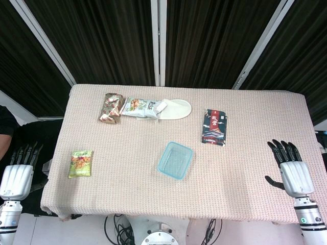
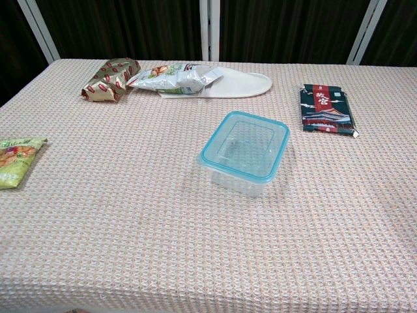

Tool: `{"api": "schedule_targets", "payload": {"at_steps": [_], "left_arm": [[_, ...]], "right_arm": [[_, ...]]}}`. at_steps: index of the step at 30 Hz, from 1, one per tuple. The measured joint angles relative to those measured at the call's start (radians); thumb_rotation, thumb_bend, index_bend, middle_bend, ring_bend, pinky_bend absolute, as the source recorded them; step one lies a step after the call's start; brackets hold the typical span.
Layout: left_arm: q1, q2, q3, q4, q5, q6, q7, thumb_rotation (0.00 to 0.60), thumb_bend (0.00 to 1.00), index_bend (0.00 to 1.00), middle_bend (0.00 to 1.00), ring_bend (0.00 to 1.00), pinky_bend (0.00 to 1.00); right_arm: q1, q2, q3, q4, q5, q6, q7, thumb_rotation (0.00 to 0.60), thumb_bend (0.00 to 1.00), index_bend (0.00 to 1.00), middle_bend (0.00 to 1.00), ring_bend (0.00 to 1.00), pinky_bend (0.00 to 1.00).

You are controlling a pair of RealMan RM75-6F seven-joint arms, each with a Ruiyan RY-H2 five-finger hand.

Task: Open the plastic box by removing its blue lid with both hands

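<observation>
A clear plastic box (image 1: 175, 160) with its blue lid (image 2: 244, 145) on is seen near the tabletop (image 1: 127, 204) middle, well apart from the empty, spread left hand (image 1: 16, 173) and right hand (image 1: 291, 171) at opposite edges, the right somewhat nearer.

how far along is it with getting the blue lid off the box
Nothing looks done yet: the blue lid sits on the plastic box mid-table. Nothing is in hand: the left hand and right hand are open at the table's side edges, far from the box. Still left: reach in, grip box and lid, lift the lid off.
</observation>
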Motion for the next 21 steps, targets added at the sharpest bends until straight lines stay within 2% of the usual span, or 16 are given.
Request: {"api": "schedule_targets", "payload": {"at_steps": [13, 21], "left_arm": [[-0.011, -0.014, -0.006, 0.009, -0.006, -0.010, 0.007, 0.600, 0.00, 0.03, 0.01, 0.00, 0.07], [-0.008, -0.006, -0.001, -0.012, 0.010, 0.006, 0.021, 0.600, 0.00, 0.03, 0.01, 0.00, 0.07]], "right_arm": [[0.054, -0.017, 0.000, 0.005, -0.045, -0.047, 0.030, 0.600, 0.03, 0.00, 0.07, 0.00, 0.00], [0.137, -0.053, -0.007, 0.028, -0.104, -0.133, 0.052, 0.600, 0.03, 0.00, 0.07, 0.00, 0.00]]}}
